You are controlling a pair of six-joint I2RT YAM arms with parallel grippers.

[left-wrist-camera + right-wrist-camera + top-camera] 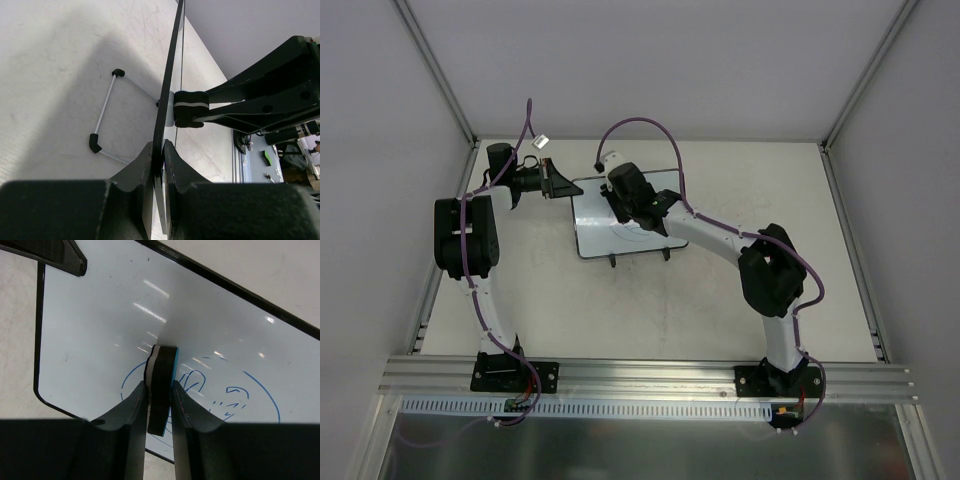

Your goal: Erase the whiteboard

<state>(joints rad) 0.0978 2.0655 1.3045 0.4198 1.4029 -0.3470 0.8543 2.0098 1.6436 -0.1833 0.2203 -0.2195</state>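
The whiteboard point(595, 225) stands mid-table on its feet, its left edge pinched between the left gripper's point(159, 150) fingers. The right gripper point(638, 205) is clamped on the eraser point(161, 390), which is against the board's face. The blue scribble point(192, 379) lies just beside it, rightward, so the sweep likely goes that way.

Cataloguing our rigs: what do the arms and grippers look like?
The left arm and right arm have white links and bulky black joints, with purple cables running along them. The left gripper and right gripper have matte black tapered fingers.
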